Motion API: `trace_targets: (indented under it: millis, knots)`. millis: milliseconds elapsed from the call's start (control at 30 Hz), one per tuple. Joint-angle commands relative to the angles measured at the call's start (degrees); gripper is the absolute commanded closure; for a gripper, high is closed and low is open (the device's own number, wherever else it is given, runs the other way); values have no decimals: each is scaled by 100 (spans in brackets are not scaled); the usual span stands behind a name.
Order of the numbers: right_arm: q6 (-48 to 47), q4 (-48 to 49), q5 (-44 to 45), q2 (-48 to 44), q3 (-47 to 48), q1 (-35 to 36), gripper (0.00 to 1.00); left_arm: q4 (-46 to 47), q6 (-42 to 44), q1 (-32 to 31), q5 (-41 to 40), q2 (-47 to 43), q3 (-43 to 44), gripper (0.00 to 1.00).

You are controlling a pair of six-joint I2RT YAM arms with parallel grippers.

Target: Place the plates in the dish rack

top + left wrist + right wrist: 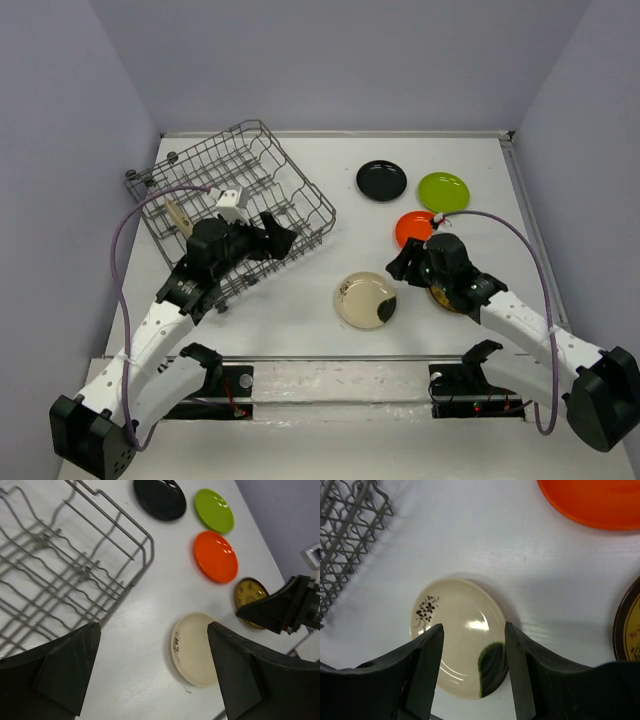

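L claw (152, 626) spread wide, gripping nothing, dish rack (75, 565) below and to its left. R claw (473, 627) part open. Cream plate (465, 610) flat on desk (300, 325) right under its gap, orange plate (590, 500) just ahead, yellow-brown plate (627, 625) to its right.

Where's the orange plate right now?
Top view: the orange plate lies on the table, right of centre, between the lime green plate and the right gripper.
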State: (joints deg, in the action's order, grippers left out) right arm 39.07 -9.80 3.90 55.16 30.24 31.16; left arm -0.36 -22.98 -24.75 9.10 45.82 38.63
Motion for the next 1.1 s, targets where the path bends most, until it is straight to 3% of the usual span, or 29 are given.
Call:
trace_targets:
  millis: [0,167,333,567,600,667,900,1067]
  knots:
    - [469,-795,-529,-207,-412,22,42,906,-330,-310,1513,-12,-233,1]
    - [742,-734,-908,-5,-756,22,43,608,-41,-566,1752,-283,-233,1]
    - [953,74,-1366,320,-993,22,49,353,110,-609,1823,-399,-304,1]
    - [1296,523,-1252,848,-994,22,72,186,145,-689,1647,-399,-286,1]
    - [1314,523,-1217,804,-994,22,83,159,154,-689,1621,-355,-277,1]
    - [1314,357,-1024,629,-985,22,93,124,154,-724,1604,-311,-277,2]
    - [734,-979,-671,-839,-239,22,93,159,57,-969,1507,66,-251,5]
    - [348,-543,-1207,-929,473,22,93,168,-118,-1374,1051,392,-233,7]
